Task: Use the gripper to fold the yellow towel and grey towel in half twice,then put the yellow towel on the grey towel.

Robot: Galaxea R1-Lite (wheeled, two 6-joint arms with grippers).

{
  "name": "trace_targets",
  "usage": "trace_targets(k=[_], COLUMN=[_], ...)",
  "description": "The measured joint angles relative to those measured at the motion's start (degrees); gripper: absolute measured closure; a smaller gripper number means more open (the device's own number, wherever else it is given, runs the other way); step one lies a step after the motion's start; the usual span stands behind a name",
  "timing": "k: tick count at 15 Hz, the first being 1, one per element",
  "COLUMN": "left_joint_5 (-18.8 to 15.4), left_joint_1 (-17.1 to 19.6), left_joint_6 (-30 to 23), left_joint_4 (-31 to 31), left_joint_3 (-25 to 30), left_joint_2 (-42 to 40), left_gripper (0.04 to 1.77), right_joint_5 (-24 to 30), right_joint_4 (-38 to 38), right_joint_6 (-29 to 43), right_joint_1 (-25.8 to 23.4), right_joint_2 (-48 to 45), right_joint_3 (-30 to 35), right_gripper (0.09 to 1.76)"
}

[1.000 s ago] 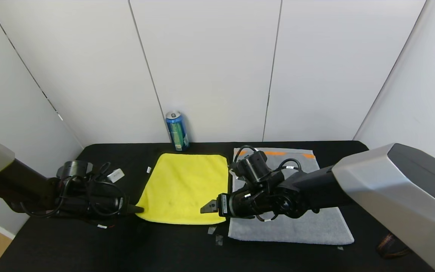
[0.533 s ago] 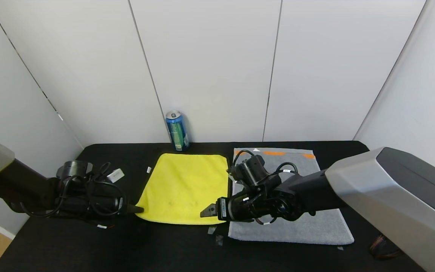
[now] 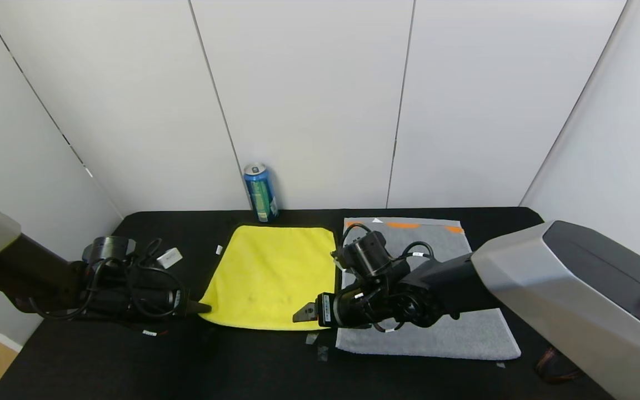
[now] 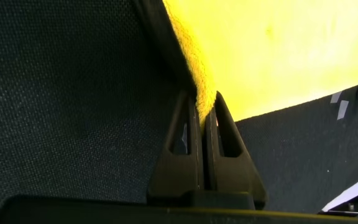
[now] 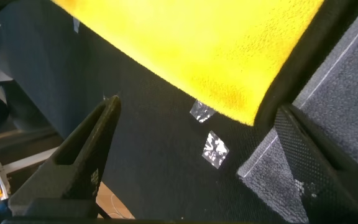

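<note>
— Could any wording be read anywhere?

— No. The blue can (image 3: 260,192) at the back edge of the black table (image 3: 253,366) carried print, but it was too small to make out.

— And the small white tags on the right arm's cables?

— Marks only; nothing on them was legible.

Even, diffuse light fills the head view, leaving the pale wall panels (image 3: 309,100) bright and free of glare while the black bench (image 3: 131,361) swallows detail and shows almost no shadow. Straight panel seams splay outward toward the frame's left and right edges, a wide-lens distortion. In the left wrist view the yellow towel (image 4: 278,50) glows saturated, its pile soft; in the right wrist view, near foreground parts blur into dark shapes.
</note>
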Motion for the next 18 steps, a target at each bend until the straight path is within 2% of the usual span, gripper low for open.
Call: trace_targets(k=[1, 4, 8, 9, 18], left_joint_5=[0.0, 0.0, 0.0, 0.0, 0.0], left_joint_1=[0.0, 0.0, 0.0, 0.0, 0.3], left_joint_6=[0.0, 0.0, 0.0, 0.0, 0.0], left_joint_4=[0.0, 0.0, 0.0, 0.0, 0.0], left_joint_3=[0.0, 0.0, -0.1, -0.1, 0.0], left_joint_2=[0.0, 0.0, 0.0, 0.1, -0.1], left_gripper=[1.68, 1.68, 1.68, 1.68, 1.68], right_joint_5=[0.0, 0.0, 0.0, 0.0, 0.0], right_joint_4=[-0.1, -0.1, -0.1, 0.0, 0.1], right_joint_6=[0.0, 0.0, 0.0, 0.2, 0.1], right_joint_1=[0.0, 0.0, -0.1, -0.1, -0.4], right_joint_2=[0.1, 0.5, 0.7, 0.7, 0.5], right_joint_3=[-0.1, -0.3, -0.4, -0.4, -0.1], right_gripper=[0.22, 0.71, 1.18, 1.74, 1.74])
